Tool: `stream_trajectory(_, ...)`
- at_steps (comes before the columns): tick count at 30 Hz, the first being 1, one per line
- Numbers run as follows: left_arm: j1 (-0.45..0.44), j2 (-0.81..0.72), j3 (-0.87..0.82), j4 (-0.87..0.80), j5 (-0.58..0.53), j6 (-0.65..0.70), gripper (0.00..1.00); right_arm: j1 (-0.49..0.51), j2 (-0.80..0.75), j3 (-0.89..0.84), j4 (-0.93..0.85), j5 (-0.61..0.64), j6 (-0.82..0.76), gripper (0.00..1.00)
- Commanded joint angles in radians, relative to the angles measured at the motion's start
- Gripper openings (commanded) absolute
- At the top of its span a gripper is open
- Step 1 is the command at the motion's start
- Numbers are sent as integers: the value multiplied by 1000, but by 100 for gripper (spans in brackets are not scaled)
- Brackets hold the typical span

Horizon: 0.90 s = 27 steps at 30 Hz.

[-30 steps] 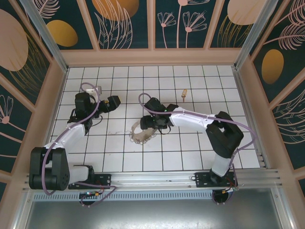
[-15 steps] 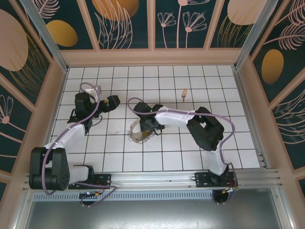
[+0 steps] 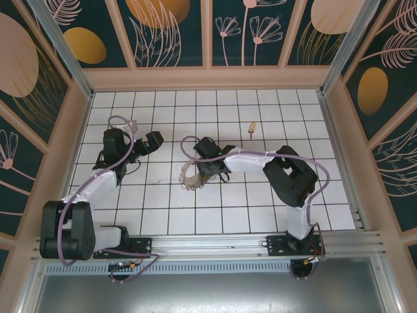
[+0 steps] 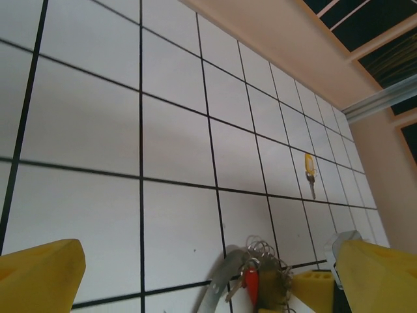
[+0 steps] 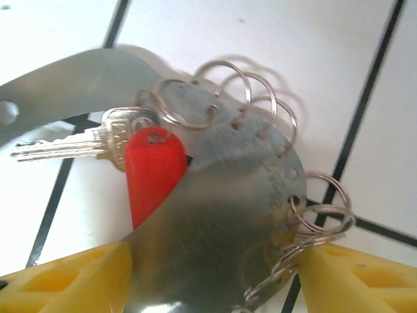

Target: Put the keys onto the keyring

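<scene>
Now the right pincer is part open around the keyring; the key lies well apart, beyond it to the right, lengthwise near-to-far

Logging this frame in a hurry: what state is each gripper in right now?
Left gripper: open, holding nothing.
Right gripper: part open around the keyring, one finger at each side of it.

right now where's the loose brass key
In the top external view the brass key lies on the tiled floor, toward the back, right of centre, beyond the right gripper and the keyring.
</scene>
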Motion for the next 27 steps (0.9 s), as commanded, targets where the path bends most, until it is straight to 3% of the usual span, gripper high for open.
stream_trajectory(1,-18,-48,-48,-60,19,-66,99,-74,-21,-61,98,-109,-202,72)
stream_trajectory(6,-35,-124,-77,-106,-10,-66,99,-214,-116,-43,169,-369,-185,75)
stream_trajectory(9,-41,-124,-71,-89,8,-60,99,-244,-227,-100,156,-420,-197,75)
stream_trajectory(12,-43,-90,-23,-124,22,-4,99,-236,-273,-132,57,-453,-165,68)
stream_trajectory(16,-43,-51,36,-156,25,67,99,-179,-316,-189,-64,-479,58,48)
stream_trajectory(21,-43,-8,84,-161,-27,116,99,-73,-340,-293,72,-573,251,45)
stream_trajectory(27,-43,47,120,-127,25,108,99,-75,-267,-317,184,-603,346,35)
